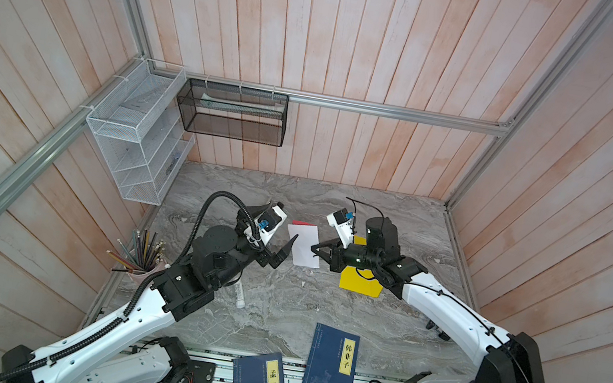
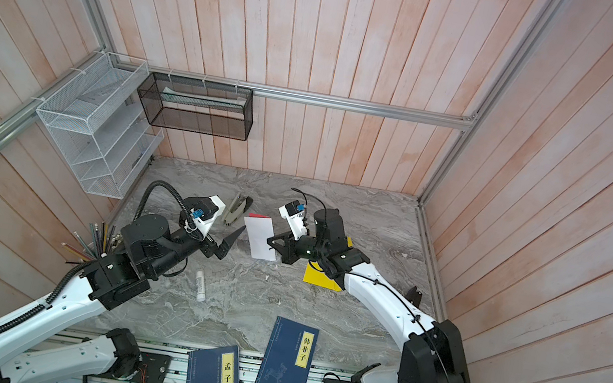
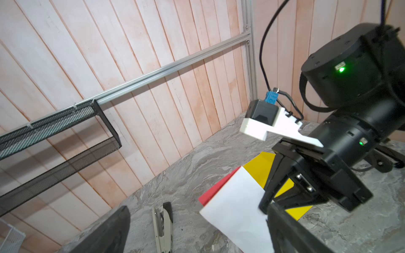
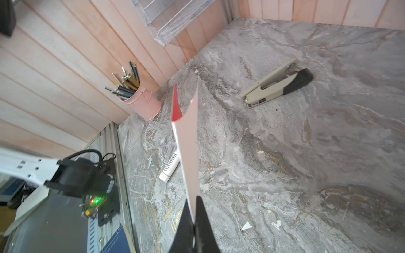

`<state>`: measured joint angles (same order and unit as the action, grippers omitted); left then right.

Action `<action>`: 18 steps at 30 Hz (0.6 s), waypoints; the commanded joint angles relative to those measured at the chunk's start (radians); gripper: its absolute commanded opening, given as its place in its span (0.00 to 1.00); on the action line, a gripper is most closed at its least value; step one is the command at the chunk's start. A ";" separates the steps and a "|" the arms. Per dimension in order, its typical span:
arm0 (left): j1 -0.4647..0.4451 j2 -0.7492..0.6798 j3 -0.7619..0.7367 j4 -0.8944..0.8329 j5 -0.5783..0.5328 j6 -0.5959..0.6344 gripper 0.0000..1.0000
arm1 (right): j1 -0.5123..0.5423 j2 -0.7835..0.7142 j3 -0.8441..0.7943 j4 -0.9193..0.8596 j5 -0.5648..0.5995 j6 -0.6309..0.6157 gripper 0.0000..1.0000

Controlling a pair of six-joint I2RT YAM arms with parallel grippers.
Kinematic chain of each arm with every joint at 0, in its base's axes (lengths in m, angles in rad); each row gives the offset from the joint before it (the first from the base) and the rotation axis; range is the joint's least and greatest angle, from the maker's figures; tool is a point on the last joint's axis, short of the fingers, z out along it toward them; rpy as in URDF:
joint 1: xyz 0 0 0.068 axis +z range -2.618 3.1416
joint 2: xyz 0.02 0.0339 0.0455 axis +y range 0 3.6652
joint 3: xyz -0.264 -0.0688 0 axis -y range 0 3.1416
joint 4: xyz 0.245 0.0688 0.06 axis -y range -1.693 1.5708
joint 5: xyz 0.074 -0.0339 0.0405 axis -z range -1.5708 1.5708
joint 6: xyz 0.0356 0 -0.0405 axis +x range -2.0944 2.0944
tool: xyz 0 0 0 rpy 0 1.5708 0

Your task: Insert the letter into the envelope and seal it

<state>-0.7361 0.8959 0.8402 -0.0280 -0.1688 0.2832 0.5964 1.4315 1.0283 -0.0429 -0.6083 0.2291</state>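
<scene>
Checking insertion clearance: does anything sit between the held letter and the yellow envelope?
No loose object does. The white paper letter with a red edge, pinched in the right end effector, hangs beside the flat yellow paper envelope; only that arm's own wrist overhangs the envelope.

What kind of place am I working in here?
Probably a mock office desk in a test booth: a pink cup of pencils, a beige-and-black stapler and a wall-hung white wire-mesh file rack.
</scene>
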 commanded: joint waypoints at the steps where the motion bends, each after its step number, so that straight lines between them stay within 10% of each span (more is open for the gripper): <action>1: -0.007 -0.015 -0.051 0.072 -0.080 -0.041 0.98 | -0.005 0.049 0.039 0.043 0.096 0.163 0.00; 18: -0.006 -0.044 -0.196 0.112 -0.146 -0.174 0.94 | 0.005 0.253 0.039 0.261 0.115 0.543 0.00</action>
<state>-0.7391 0.8654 0.6544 0.0605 -0.2802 0.1600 0.5938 1.6646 1.0485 0.1455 -0.5087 0.6994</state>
